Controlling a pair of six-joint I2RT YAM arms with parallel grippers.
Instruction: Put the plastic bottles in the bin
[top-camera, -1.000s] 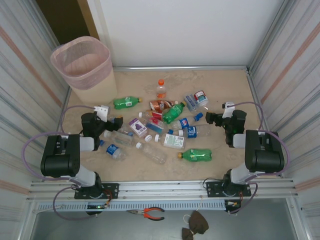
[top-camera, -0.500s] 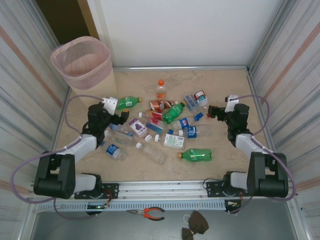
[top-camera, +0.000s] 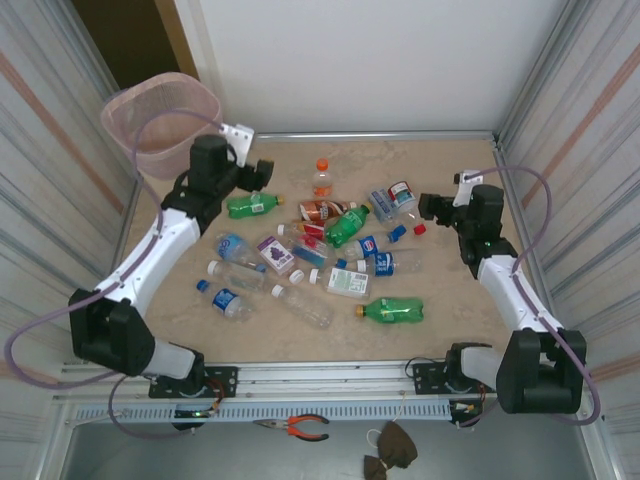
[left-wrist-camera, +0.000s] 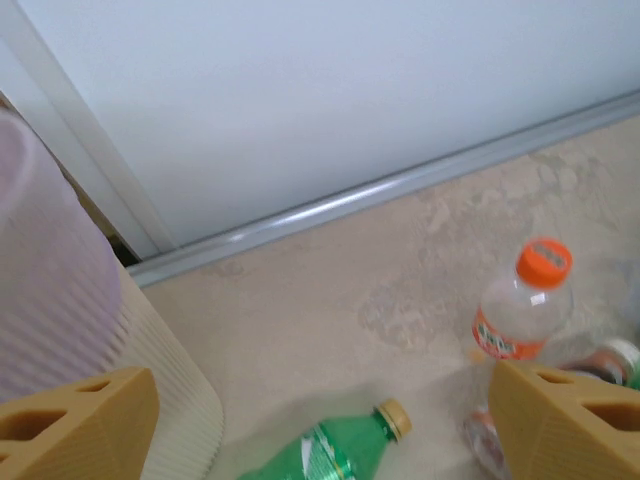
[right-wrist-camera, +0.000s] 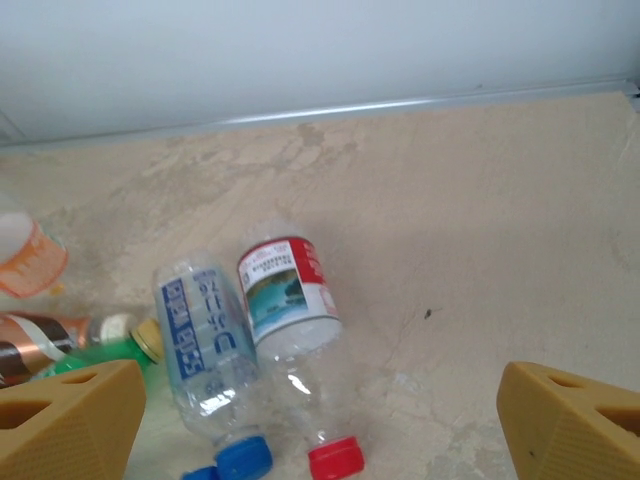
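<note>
The bin (top-camera: 140, 150) is beige, its liner (top-camera: 130, 105) pink; a green bottle (top-camera: 250, 205) lies far left, an orange-capped bottle (top-camera: 321, 180) beside it; the table (top-camera: 450, 290) is mottled tan.

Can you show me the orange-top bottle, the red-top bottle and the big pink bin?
orange-capped bottle (left-wrist-camera: 522, 312), left wrist view, on its clear body below the cap.
red-capped bottle (right-wrist-camera: 283, 292), right wrist view, on its picture label.
bin (top-camera: 148, 165), top external view, on the pink bag folded over its near wall.

left arm stretched out toward the table's far-left corner, black left gripper (top-camera: 257, 175) jaws spread wide, nothing between them. right arm extended along the right edge, black right gripper (top-camera: 428, 207) same: wide apart, empty.
</note>
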